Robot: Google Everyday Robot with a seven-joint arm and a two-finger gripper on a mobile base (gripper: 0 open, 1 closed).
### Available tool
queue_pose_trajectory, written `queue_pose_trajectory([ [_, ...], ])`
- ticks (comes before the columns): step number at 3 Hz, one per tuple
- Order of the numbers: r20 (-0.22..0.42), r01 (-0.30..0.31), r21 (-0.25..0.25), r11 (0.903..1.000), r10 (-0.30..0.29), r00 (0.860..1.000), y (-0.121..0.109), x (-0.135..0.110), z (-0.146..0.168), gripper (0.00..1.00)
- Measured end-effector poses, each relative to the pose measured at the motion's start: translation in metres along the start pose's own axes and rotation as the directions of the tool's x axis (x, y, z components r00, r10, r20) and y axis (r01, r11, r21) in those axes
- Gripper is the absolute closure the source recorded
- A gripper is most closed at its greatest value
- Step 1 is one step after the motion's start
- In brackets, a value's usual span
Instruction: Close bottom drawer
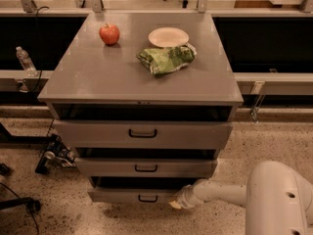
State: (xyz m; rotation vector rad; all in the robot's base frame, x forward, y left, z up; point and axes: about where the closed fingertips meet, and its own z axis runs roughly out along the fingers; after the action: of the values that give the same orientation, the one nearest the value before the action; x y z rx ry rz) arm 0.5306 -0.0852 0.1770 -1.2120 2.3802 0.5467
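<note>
The bottom drawer [132, 196] is the lowest of three in the grey cabinet [142, 82]; it has a flat grey front and a small black handle [147, 199]. It stands pulled out a little, with a dark gap above its front. My gripper [177, 203] is at the drawer front's right end, low near the floor, at the end of my white arm [220, 192], which reaches in from the right. It seems to touch the drawer front.
The middle drawer [145, 167] and top drawer [143, 133] also stand slightly out. On the cabinet top lie a red apple [109, 34], a white plate [168, 36] and a green chip bag [166, 58]. A water bottle [24, 60] stands at left; cables and a caster lie on the floor at left.
</note>
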Motion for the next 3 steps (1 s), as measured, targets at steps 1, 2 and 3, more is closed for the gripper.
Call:
queue_pose_trajectory([
  [1, 0.0, 0.004, 0.002, 1.0, -0.004, 1.0, 0.0, -0.001, 0.001, 1.0],
  [2, 0.001, 0.036, 0.016, 0.9992, -0.036, 0.999, 0.0, -0.004, 0.007, 1.0],
  [3, 0.003, 0.055, 0.033, 0.998, -0.055, 0.998, -0.006, -0.008, 0.011, 1.0],
])
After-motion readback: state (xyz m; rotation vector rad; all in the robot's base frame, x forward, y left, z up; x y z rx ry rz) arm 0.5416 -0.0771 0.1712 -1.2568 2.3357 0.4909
